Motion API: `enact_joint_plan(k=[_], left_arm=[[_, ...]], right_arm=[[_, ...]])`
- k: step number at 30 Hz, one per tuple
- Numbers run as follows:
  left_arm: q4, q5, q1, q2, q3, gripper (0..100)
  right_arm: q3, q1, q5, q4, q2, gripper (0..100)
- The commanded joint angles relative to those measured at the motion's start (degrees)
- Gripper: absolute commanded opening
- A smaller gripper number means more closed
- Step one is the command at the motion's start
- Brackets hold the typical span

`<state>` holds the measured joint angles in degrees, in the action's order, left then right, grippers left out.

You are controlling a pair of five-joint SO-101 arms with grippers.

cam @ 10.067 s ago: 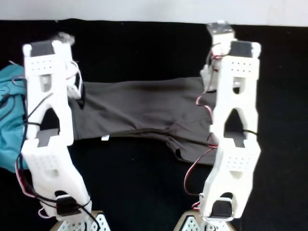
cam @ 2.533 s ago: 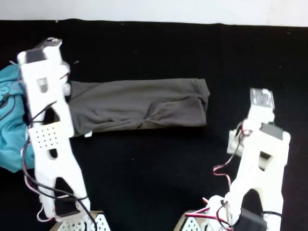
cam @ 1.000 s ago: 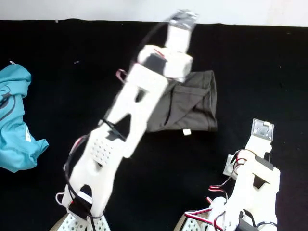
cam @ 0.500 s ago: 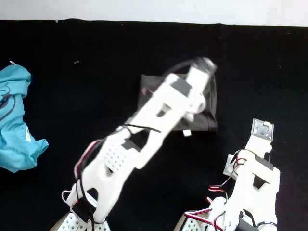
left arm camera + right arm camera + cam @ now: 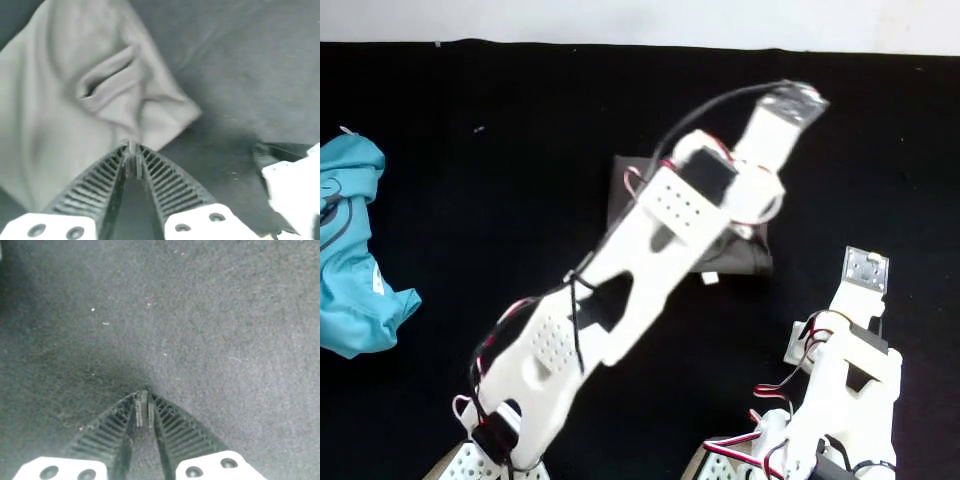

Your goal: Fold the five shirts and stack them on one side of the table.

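1 shirt (image 5: 623,183) under outstretched L arm (image 5: 655,235), R arm (image 5: 845,385) tucked

White plastic arms (image 5: 620,290), perforated panels, black motors, red, black and white cables (image 5: 775,387)

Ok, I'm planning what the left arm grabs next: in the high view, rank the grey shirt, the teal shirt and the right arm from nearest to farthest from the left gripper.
1. grey shirt: just beneath the left gripper, right of the table's centre.
2. right arm: at the near right corner.
3. teal shirt: across the table at the left edge.
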<state>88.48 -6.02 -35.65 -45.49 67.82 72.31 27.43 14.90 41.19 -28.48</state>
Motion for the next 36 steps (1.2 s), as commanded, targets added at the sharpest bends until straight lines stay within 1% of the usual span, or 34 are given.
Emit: enact_joint_plan(k=[1, 5, 9, 15, 17, 19, 22, 23, 27, 30, 32, 36], left_arm=[[-4.2, 0.2, 4.4, -4.7, -0.6, 1], [-11.8, 0.3, 5.1, -13.4, -0.6, 1], [-13.1, 0.4, 0.6, -15.4, 0.8, 1], [-6.8, 0.4, -10.9, -15.7, 8.3, 1], [-4.1, 0.4, -12.8, -15.3, 11.1, 1], [-0.4, 0.4, -13.1, -15.3, 16.7, 1], [6.2, 0.4, -10.5, -15.3, 27.1, 1], [7.6, 0.2, -8.9, -15.0, 28.5, 1], [11.3, 0.2, 0.0, -9.9, 26.5, 1], [11.3, 0.3, 6.4, -10.7, 25.9, 1], [11.3, 0.3, 8.7, -13.0, 25.7, 1], [11.3, 0.3, 10.7, -20.0, 26.2, 1]], right_arm=[[1.0, 0.2, -0.4, -1.5, -0.2, 0.7], [1.0, 0.2, -0.4, -1.5, -0.2, 0.7], [1.0, 0.2, -0.4, -1.5, -0.2, 0.7], [1.0, 0.2, -0.4, -1.5, -0.2, 0.7], [1.0, 0.2, -0.4, -1.5, -0.2, 0.7], [1.0, 0.2, -0.4, -1.5, -0.2, 0.7], [1.0, 0.2, -0.4, -1.5, -0.2, 0.7], [1.0, 0.2, -0.4, -1.5, -0.2, 0.7], [1.0, 0.2, -0.4, -1.5, -0.2, 0.7], [1.0, 0.2, -0.4, -1.5, -0.2, 0.7], [1.0, 0.2, -0.4, -1.5, -0.2, 0.7], [1.0, 0.2, -0.4, -1.5, -0.2, 0.7]])
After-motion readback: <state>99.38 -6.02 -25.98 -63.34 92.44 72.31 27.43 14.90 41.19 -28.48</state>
